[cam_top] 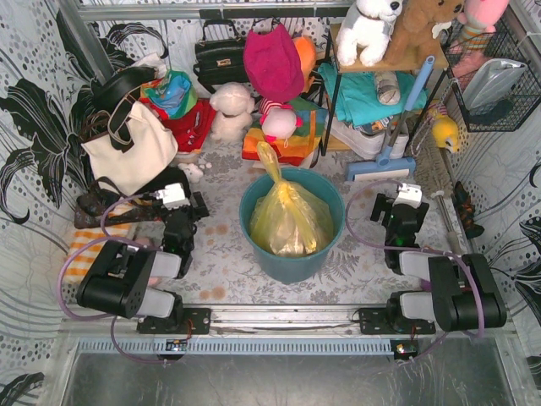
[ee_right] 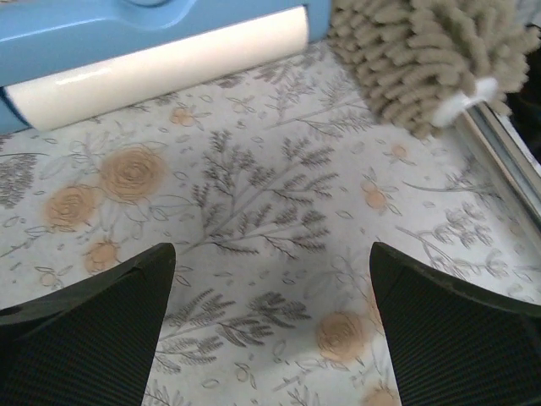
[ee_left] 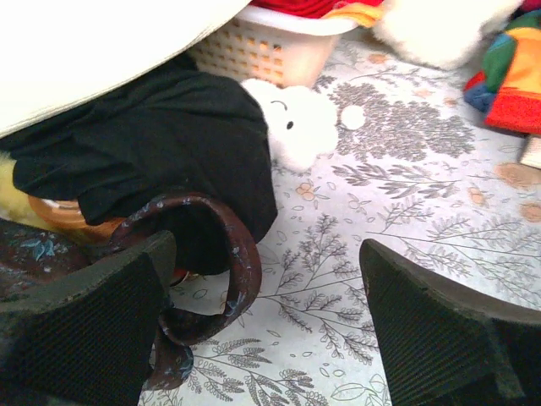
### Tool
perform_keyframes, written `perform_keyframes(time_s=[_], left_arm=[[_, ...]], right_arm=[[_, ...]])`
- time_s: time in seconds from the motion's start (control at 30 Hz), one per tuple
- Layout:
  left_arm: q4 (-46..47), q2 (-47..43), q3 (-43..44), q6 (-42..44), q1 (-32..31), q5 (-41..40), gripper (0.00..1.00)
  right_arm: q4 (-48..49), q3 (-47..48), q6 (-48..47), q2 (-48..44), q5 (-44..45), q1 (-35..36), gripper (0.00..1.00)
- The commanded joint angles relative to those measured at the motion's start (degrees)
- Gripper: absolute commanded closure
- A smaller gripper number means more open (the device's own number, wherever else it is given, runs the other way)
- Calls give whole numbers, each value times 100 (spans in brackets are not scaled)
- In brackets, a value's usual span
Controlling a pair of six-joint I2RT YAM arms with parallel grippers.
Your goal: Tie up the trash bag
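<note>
Trash bag (cam_top: pixel 290 218) sits in the teal bucket (cam_top: pixel 292 264) mid-table, between my arms, touching neither. Left gripper (ee_left: pixel 264 254) and right gripper (ee_right: pixel 270 254) are both spread wide, holding nothing.

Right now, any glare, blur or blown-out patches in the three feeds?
Top view: even light, sharp, only a soft sheen on the bag in the bucket. Left wrist view: the tote at top left is blown out to plain white; the near fingers are dark and soft. Right wrist view: slightly soft overall, a glossy streak on the white roller.
</note>
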Motion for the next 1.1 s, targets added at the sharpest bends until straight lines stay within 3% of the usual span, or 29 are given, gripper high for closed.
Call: perform_keyframes(time_s=[0.0, 0.07, 0.23, 0.33, 0.43, 0.47, 1.07], left_arm=[[1630, 192, -303, 246, 221, 986, 2], [2285, 559, -436, 470, 239, 1407, 2], [1782, 470, -259, 350, 300, 1408, 2], [1613, 467, -193, 269, 322, 1251, 2], [1520, 455, -150, 230, 327, 1191, 2], [1455, 466, -101, 206, 334, 1166, 2], [1141, 461, 39, 100, 436, 1214, 2]], right_arm=[[945, 296, -289, 444, -620, -52, 3], [1078, 362, -467, 600, -698, -51, 3], [2570, 1, -745, 1256, -1012, -86, 3], [2511, -2, -648, 1275, -1138, -163, 3], [3081, -66, -754, 1666, -1302, -193, 3], [2660, -8, -689, 1545, -1321, -196, 3], [2923, -38, -720, 1616, -1206, -229, 3]])
